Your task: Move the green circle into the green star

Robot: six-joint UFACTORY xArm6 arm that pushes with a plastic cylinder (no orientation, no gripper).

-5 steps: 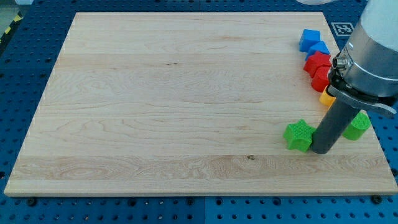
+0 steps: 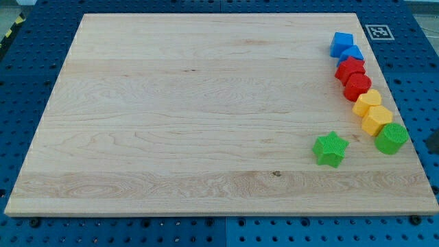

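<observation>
Camera view | my tip partly in sight at right edge, right of green circle | green circle (image 2: 392, 138) right of green star (image 2: 330, 149), apart | approach circle's right side, push left slightly downward across tabletop (image 2: 192, 110)

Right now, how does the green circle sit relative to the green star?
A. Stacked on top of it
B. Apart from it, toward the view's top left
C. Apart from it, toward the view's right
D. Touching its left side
C: the green circle sits toward the view's right of the green star, with bare board between them; my tip shows partly at the right edge.
</observation>
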